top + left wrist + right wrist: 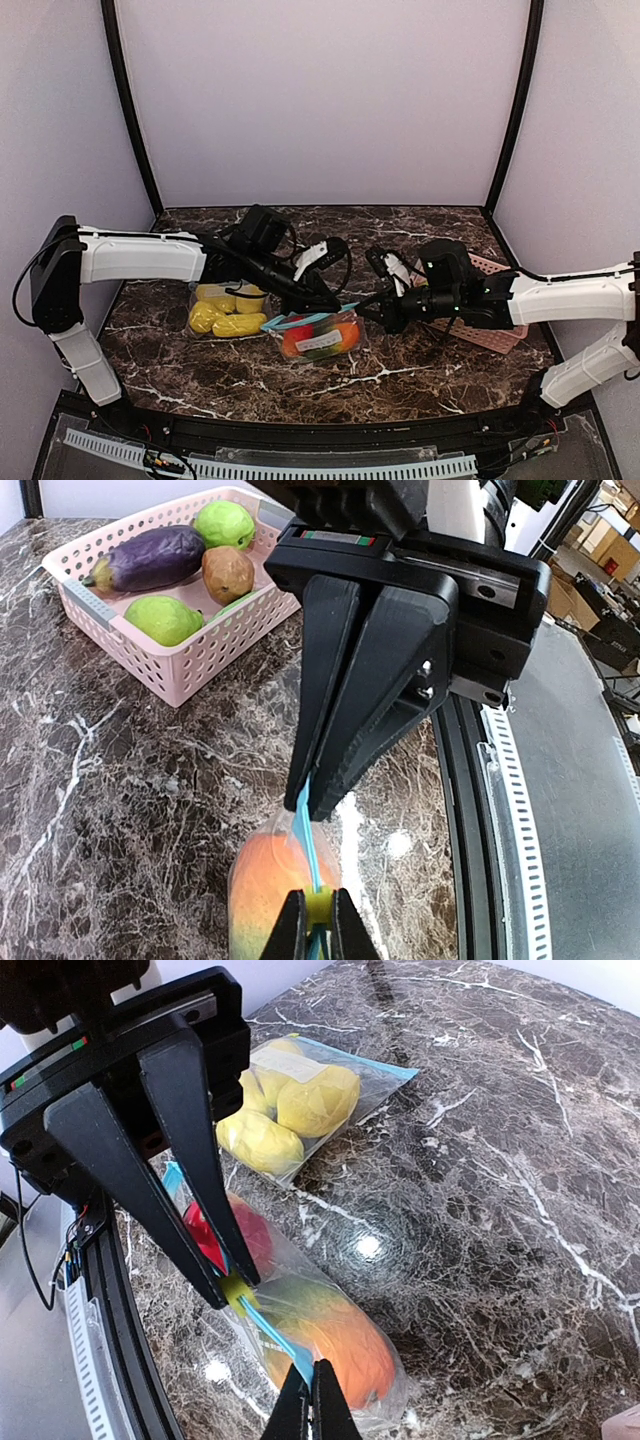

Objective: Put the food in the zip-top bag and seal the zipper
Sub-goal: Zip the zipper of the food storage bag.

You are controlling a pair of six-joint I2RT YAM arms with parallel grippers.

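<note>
The table (400, 375) is a dark brown marble-patterned slab veined in white, polished enough to throw back the lamp. At 3 o'clock on it sits a pink plastic basket (190, 665), rectangular with slotted walls, holding a glossy purple eggplant (150, 558), rounded green fruits (165, 618) and a brown fruit (228, 572). At 9 o'clock lies a flat clear bag (372, 1080) with a blue edge, bulging with smooth, lumpy yellow food (315, 1100). The zip-top bag (290, 1265) lies at 6 o'clock, near the front edge and between the two arms. It is thin, crinkled clear film with a white label (320, 343) (its print is too small to read). Inside are a rounded orange-red fruit (335, 1345), shading to yellow-green at one end, and a shiny red piece (235, 1235). Its blue zipper (270, 1335) runs as a narrow taut strip between the grippers. The left gripper (232, 1288), black with long wedge-shaped fingers, reaches in from 9 o'clock. Its fingers are almost pressed together, pinching the small yellow-green slider (318, 908) that rides on the zipper. The right gripper (310, 802), reaching in from 3 o'clock, is clamped fully together on the blue strip itself, just beside the slider.
</note>
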